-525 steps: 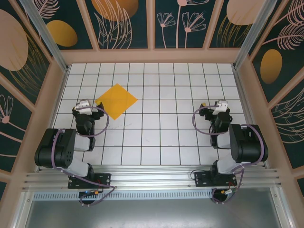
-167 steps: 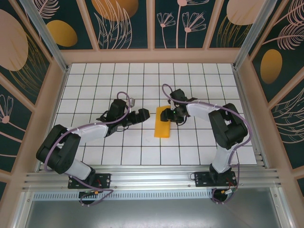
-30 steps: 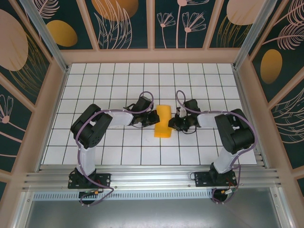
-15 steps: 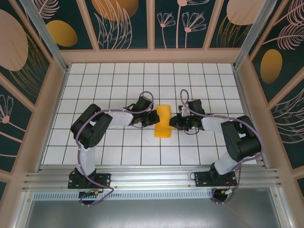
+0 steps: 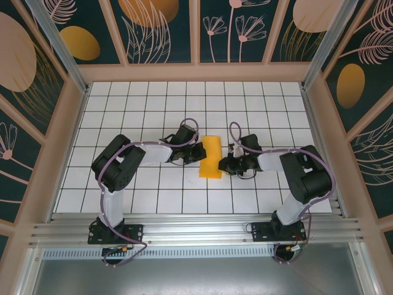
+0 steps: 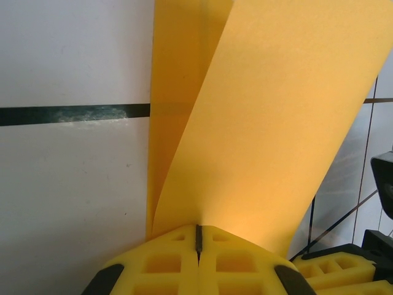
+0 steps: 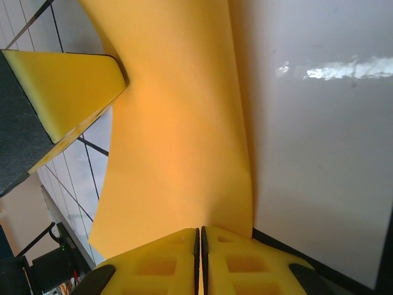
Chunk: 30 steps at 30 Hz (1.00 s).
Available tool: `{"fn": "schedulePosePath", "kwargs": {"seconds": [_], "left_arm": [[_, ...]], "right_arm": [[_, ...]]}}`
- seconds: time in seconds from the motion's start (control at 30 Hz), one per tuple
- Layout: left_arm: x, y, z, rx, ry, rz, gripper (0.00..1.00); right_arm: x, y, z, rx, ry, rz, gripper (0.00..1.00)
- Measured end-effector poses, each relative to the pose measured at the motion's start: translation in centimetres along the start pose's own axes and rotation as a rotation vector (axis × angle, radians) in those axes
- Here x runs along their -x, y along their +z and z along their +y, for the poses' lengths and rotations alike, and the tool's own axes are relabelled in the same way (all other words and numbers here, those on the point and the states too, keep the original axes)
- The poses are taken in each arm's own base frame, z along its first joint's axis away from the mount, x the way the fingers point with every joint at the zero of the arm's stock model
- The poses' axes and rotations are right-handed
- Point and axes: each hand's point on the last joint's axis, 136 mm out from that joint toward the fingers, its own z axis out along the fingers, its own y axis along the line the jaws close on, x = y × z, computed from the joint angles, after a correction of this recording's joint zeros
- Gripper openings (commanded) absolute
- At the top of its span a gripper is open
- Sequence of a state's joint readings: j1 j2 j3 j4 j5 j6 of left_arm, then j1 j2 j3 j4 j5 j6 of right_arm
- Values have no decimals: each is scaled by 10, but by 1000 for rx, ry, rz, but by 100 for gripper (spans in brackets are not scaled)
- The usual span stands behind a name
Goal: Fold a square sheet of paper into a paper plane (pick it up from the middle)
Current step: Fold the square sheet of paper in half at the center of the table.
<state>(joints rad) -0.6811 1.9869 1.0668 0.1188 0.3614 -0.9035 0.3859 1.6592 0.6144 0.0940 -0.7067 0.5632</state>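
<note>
Comparing the overhead view with the one a second earlier, the sheet of paper remains at the middle of the table, doubled over into a strip that runs away from the arm bases. Its far end reads as about the same width and shape as half a second ago. The left pincer has not shifted and stays at the strip's left long edge. In its own wrist view its jaws are closed tight, and two layers of paper rise from the seam between them, so it is judged to be gripping that edge. The right pincer has slid a little toward the arm bases along the right long edge. Its jaws are also closed, with the tips against the paper. Whether they pinch a layer or merely press on it cannot be told. The upper layer curves clear of the lower one in both wrist views, so the fold is not yet flat. Judgement: the first half fold is being settled, no slanted nose folds are visible, and the task is at an early stage. Risk: pulling from both sides could skew the layers before the crease is set.
</note>
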Motion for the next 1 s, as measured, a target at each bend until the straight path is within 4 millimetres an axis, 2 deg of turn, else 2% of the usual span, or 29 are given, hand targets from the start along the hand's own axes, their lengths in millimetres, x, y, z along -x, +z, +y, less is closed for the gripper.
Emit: {"fn": "schedulePosePath", "kwargs": {"seconds": [0.27,0.33,0.47,1.0], "left_arm": [[0,0,0,0,1,0,0],[0,0,0,0,1,0,0],[0,0,0,0,1,0,0],[0,0,0,0,5,0,0]], "right_arm": [[-7,-5,21,32,-61,-3,13],[-12,-2,19,27,-61,5,13],[-28,1,1,4,-17,30,13],[-30,-3,9,17,-32,20,14]]}}
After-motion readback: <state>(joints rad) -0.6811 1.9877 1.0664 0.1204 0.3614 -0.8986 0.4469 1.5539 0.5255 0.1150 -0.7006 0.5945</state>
